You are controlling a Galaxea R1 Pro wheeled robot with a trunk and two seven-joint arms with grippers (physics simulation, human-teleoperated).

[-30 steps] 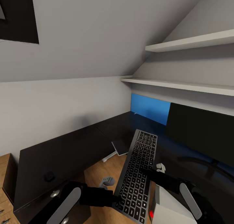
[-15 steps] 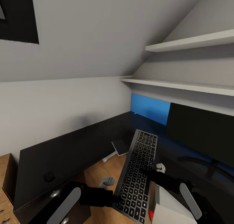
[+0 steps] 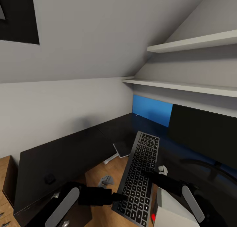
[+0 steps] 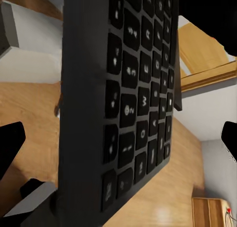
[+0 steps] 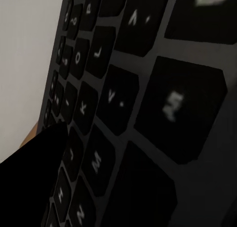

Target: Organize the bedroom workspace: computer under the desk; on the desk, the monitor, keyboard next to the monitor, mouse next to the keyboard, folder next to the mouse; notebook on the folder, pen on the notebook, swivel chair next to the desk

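The silver-grey keyboard (image 3: 140,174) with black keys hangs tilted in the air over the gap in the black L-shaped desk (image 3: 65,151). My right gripper (image 3: 148,174) is shut on its right edge. In the right wrist view the keys (image 5: 148,98) are very close. My left gripper (image 3: 119,197) is open just off the keyboard's near left edge, and the keyboard (image 4: 133,103) shows between its spread fingertips (image 4: 10,148). The monitor (image 3: 204,138) stands on the desk at the right. A small black mouse (image 3: 50,178) lies on the desk's left wing. The light grey computer (image 3: 171,210) is at the bottom right. The dark grey notebook (image 3: 122,149) and pale pen (image 3: 111,158) lie by the desk's inner corner.
A blue wall panel (image 3: 151,110) sits behind the monitor, with two white shelves (image 3: 184,85) above. The drawer unit's silver knob (image 3: 55,195) shows beside my left arm. A light wooden chest (image 3: 5,177) stands at the far left. Wooden floor (image 3: 102,172) shows in the desk's gap.
My left gripper has come off the keyboard's near left edge and drawn back a little to the left. The right gripper and the keyboard have stayed in place.
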